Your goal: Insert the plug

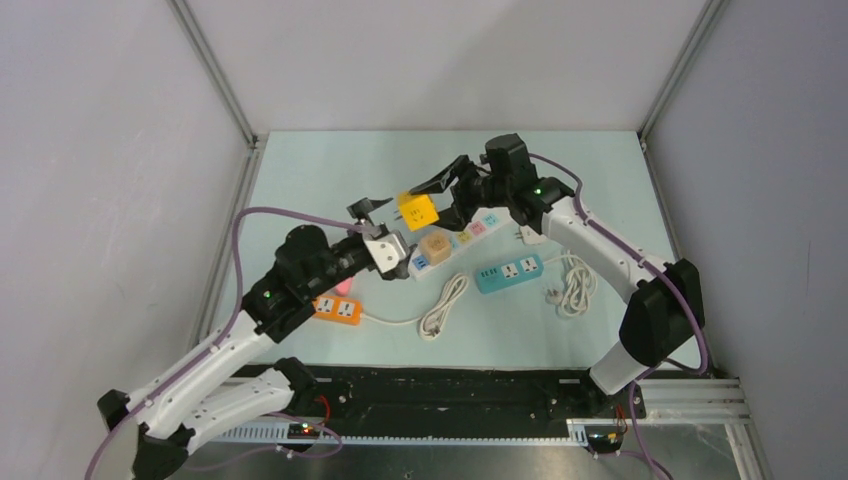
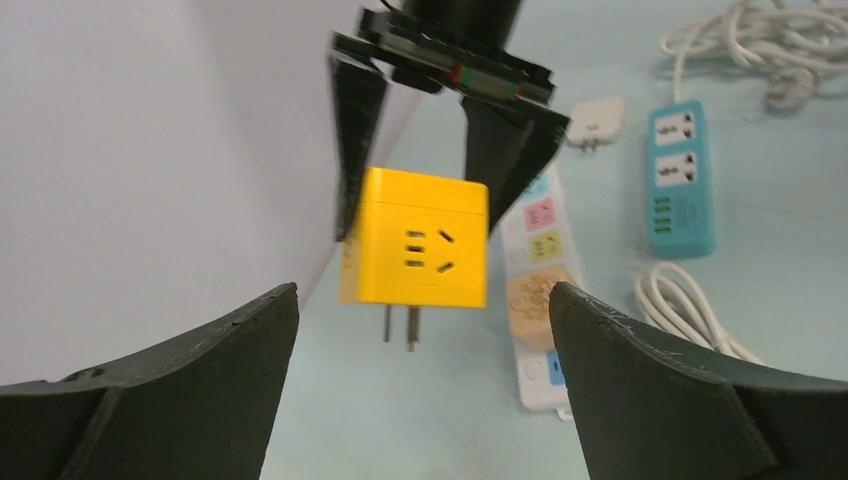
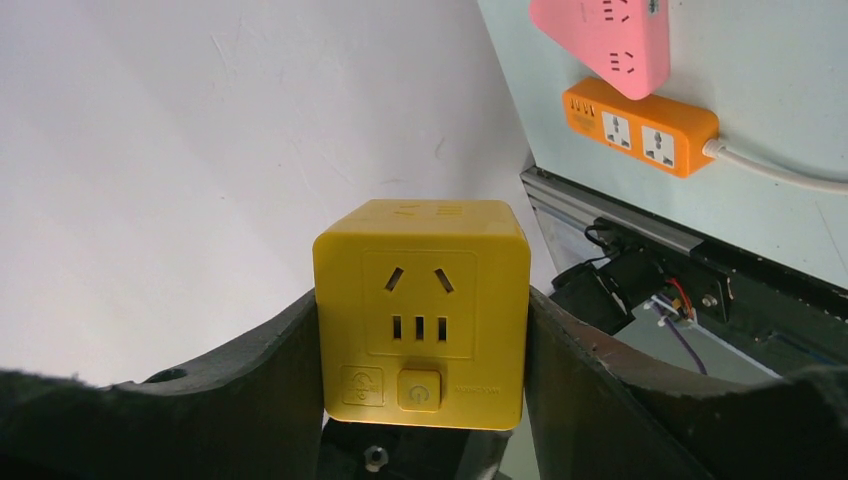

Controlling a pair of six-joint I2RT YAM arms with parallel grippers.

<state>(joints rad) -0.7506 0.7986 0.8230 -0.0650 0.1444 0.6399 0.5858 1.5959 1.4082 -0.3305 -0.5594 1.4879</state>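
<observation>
Right wrist: cube (image 3: 420,315) prongs hidden, right tool (image 3: 420,340) clamping.

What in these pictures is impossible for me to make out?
Right wrist view: the cube's prongs, behind its own body.
Top view: most of the pink adapter, under the left arm.
Left wrist view: the white strip's far end, behind the right gripper.
Right wrist view: the orange strip's cord, cut off at the edge.

The top external camera looked down on the yellow plastic cube adapter (image 1: 417,211) from high above and well apart. The left wrist camera faced one socket side of the adapter (image 2: 420,240) from near. The right wrist camera sat closest to the adapter (image 3: 421,312), facing another socket side. All three views shared it.
</observation>
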